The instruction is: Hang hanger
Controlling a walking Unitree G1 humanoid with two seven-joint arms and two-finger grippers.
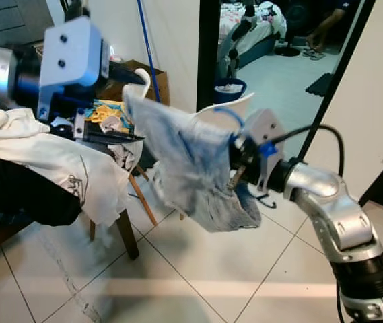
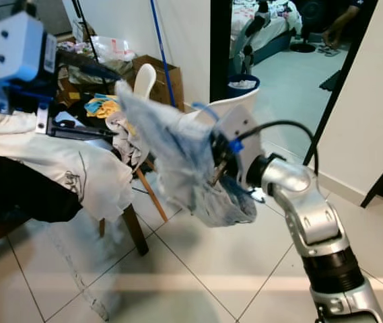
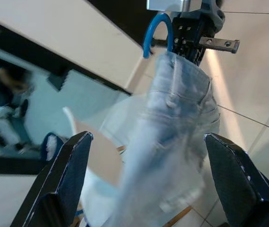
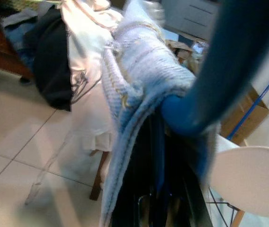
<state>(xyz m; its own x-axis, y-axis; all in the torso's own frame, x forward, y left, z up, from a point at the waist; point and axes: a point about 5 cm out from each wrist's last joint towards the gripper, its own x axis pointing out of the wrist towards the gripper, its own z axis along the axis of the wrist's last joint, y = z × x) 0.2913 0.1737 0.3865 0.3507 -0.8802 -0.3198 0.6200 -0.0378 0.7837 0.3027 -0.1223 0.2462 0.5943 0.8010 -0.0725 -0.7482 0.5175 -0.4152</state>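
A pale blue denim garment point(image 1: 184, 161) hangs over a blue hanger point(image 1: 226, 116) in mid-air, in front of the doorway. My right gripper point(image 1: 239, 161) is shut on the hanger from the right, with denim bunched around its black fingers point(image 4: 162, 194) and the blue hook point(image 4: 210, 85) just above them. Raised at the upper left, my left gripper point(image 1: 132, 108) is open. Its two fingers point(image 3: 63, 184) are spread wide on either side of the garment's near end, without closing on it.
A wooden stool point(image 1: 127, 232) on the left carries a white cloth point(image 1: 56, 158) and dark clothes. Behind the garment stand a white chair point(image 2: 241, 101), a cardboard box point(image 1: 157, 81) and a blue pole point(image 1: 147, 47). A person point(image 1: 326, 27) is in the far bedroom beyond a blue bin point(image 1: 230, 87).
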